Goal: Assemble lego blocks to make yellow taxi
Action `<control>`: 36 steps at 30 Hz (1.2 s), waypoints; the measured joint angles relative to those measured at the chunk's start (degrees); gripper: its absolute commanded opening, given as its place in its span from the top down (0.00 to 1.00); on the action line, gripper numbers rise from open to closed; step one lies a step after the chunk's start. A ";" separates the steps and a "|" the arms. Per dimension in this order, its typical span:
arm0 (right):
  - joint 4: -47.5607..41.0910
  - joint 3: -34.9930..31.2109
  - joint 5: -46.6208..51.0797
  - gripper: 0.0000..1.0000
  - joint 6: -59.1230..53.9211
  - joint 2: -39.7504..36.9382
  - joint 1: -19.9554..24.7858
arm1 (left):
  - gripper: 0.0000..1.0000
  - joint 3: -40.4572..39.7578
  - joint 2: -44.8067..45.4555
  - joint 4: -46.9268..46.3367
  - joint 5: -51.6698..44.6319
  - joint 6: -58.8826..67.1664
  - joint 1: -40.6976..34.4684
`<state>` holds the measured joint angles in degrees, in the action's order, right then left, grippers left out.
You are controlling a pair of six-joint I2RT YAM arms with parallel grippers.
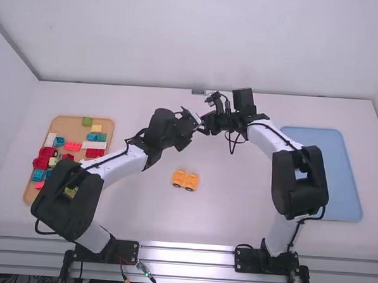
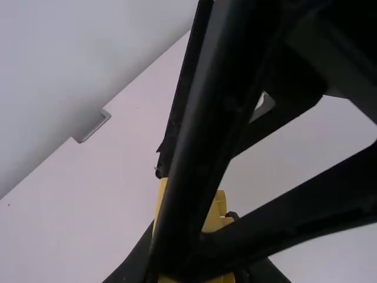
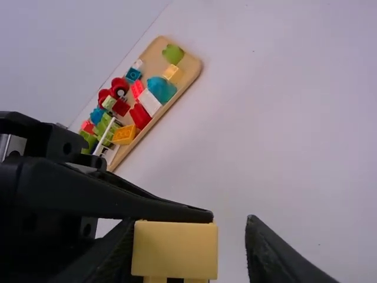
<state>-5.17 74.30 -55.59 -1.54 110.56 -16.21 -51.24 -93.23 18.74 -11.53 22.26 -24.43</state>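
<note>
Taxi [image 1: 185,180]: sat part-built on table [image 1: 216,222]; gripped yellow block [image 3: 175,250] in left gripper [image 2: 192,220], had right gripper [image 3: 189,227] parted around it; seemed at handover, next called for closing right, then freeing left, before stacking

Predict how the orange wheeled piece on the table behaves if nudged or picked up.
Likely rolls if nudged lengthwise: the orange wheeled piece has dark wheels along its near side. Probably stiff in a grip, since its body looks like rigid toy block. Sitting low and level, it seems more apt to roll than tip.
</note>
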 measured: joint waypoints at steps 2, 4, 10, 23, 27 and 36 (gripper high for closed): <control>-0.11 0.00 -0.28 0.65 0.04 0.00 -0.17 | 0.98 0.00 -0.09 -0.02 0.17 0.00 0.00; -0.17 0.00 -0.61 0.69 0.22 0.00 -0.28 | 0.97 0.09 -0.17 0.04 0.22 0.00 0.00; -0.13 0.00 -0.35 0.78 1.16 0.00 -0.46 | 0.85 0.42 -0.20 0.42 0.55 -0.04 0.00; 1.77 0.00 4.13 0.84 0.94 0.00 0.22 | 0.01 0.42 -0.20 -2.01 -1.88 -6.12 0.11; -0.28 0.35 4.79 0.83 -2.34 0.00 2.89 | 0.01 0.39 0.63 -6.38 -5.49 -8.04 0.57; -17.99 8.48 1.64 0.83 -18.36 0.00 4.76 | 0.00 -10.32 1.86 -25.77 -27.91 -2.93 12.02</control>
<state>-23.16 82.78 -53.95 -19.90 110.56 -11.44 -61.56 -91.37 -7.03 -39.44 19.33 -12.40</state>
